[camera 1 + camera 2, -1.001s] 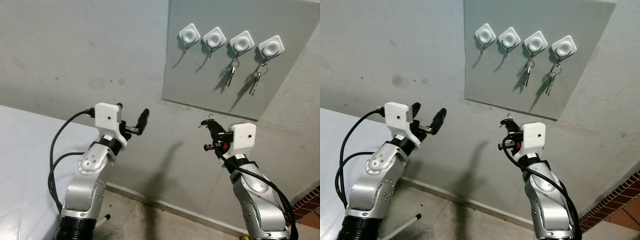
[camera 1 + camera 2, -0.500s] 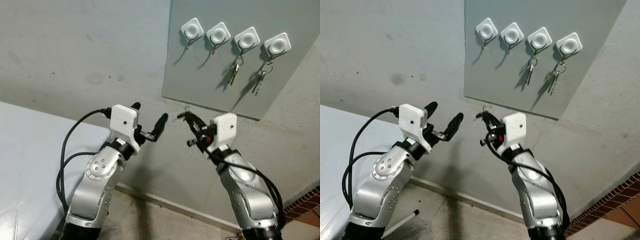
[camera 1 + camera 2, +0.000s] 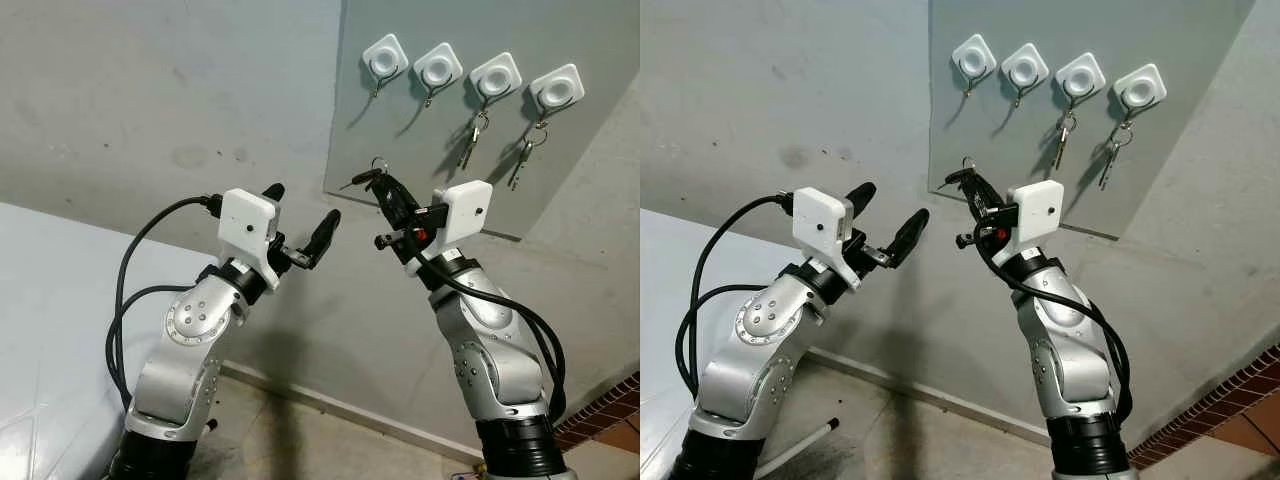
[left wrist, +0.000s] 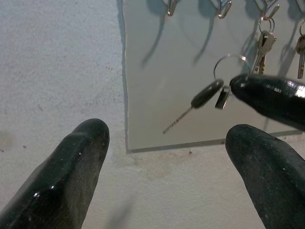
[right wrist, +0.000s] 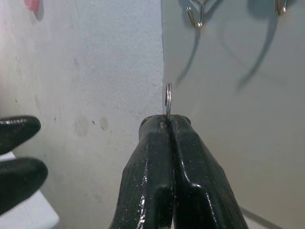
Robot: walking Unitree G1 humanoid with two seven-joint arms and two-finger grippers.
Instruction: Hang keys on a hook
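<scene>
Wall: rough grey plaster wall [image 3: 150, 100] behind everything, meeting a pale tiled floor [image 3: 290, 440] at a low skirting
Board: flat grey rectangular panel [image 3: 420, 140] fixed to the wall, up and to the right of both arms
Table: white table [image 3: 50, 300] at the robot's left, beside the left arm
Right arm: silver right arm [image 3: 495, 350] raised toward the lower left part of the panel, black cable looped along it
Left arm: silver left arm [image 3: 190, 340] raised beside it, pointing toward the wall just left of the panel's lower corner
Right hand: right hand [image 3: 385, 190], two black fingers pressed tight together on the key ring; in the right wrist view the thin ring stands edge-on out of the shut fingertips [image 5: 167, 129]
Left hand: left hand [image 3: 300, 215], fingers spread well apart and holding nothing, near the right hand but not touching it
Hooks: four white square hook mounts with small metal hooks [image 3: 470, 78] in a row along the top of the panel; the two on the left are bare
Hung keys: silver key bunches [image 3: 466, 145] dangling from the two right-hand hooks
Task keys: black-headed key on a silver ring [image 4: 208, 93], held in front of the panel's lower left area, below the bare hooks and apart from them, blade slanting down and away from the ring
</scene>
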